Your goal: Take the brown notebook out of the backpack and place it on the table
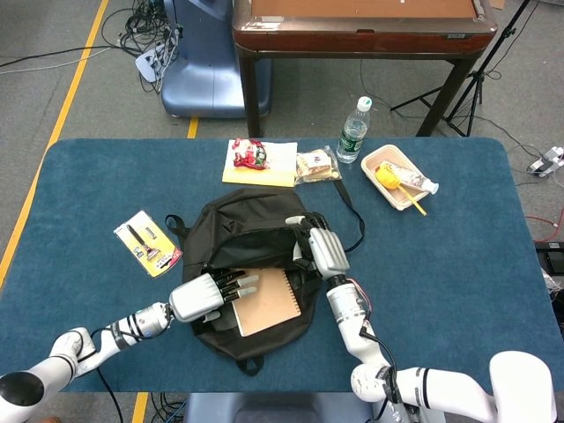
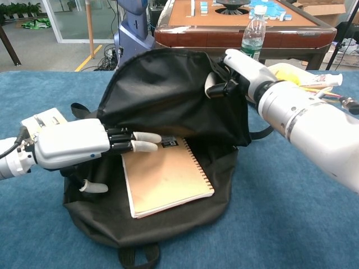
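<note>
while the right hand grips the backpack flap, the brown notebook lies flat, spiral rightward; left hand spread, empty.

Black backpack lies flat mid-table, top flap lifted, mouth wide open. Brown notebook, spiral-bound along its right edge, lies flat inside on the lower panel, cover up, slightly rotated, barcode sticker near its top.
</note>
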`<state>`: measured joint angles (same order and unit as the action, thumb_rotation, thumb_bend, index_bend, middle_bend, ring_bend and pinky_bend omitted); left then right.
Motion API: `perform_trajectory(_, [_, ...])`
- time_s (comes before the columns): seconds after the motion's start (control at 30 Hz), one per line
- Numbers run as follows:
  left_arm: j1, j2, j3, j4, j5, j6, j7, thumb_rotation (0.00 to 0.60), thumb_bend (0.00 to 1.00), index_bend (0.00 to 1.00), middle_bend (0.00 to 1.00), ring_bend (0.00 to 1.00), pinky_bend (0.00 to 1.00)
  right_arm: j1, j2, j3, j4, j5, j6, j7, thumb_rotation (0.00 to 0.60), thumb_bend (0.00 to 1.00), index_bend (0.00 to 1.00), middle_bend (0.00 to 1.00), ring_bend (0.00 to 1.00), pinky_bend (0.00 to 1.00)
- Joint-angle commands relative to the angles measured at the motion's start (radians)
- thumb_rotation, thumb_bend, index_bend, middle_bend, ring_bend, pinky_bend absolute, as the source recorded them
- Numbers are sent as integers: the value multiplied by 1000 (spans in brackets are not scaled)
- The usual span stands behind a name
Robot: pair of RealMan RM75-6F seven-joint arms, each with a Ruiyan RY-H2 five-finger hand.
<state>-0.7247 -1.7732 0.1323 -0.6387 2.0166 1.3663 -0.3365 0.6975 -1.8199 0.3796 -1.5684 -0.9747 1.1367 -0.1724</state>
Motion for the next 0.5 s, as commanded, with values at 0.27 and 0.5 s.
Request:
perform_trajectory(0.27, [0,-49,40,53,-23,17,5,600,172,0,0,27,141,-2,1,-4,5,4,-3,7,600,898,589,242,93,45])
perform_trajectory(0.5, [-4,-85,43,73,-56,16,-35,600,170,0,0,27,136,-5,1,-7,8,8,-4,9,600,898,585,240,93,45])
